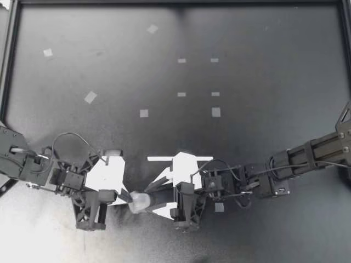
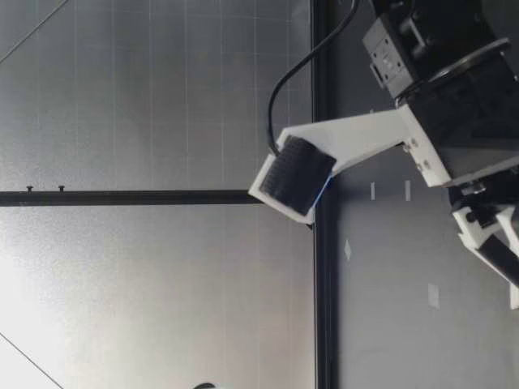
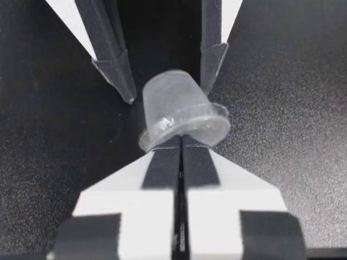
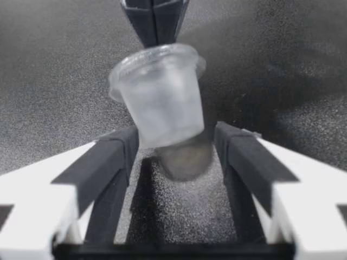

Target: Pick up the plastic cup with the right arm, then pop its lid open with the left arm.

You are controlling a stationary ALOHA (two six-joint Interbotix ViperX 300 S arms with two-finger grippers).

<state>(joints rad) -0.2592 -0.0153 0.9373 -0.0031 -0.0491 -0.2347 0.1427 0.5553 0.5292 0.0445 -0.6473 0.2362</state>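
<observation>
Lower centre, top view: left gripper (image 1: pixel 126 197) pinches the rim of a cup (image 1: pixel 140 202); right gripper (image 1: pixel 152 199) gapes around its base. Squeeze gently, squarely, lest it buckle.

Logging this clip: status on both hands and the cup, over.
Left hand shut on cup rim, cup tilted. Right hand open, straddling cup base. Nothing else near them.

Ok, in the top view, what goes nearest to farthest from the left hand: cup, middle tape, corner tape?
1. The cup: pinched by its rim in the left hand.
2. The middle tape: out at mid-table.
3. The corner tape: far left corner.
</observation>
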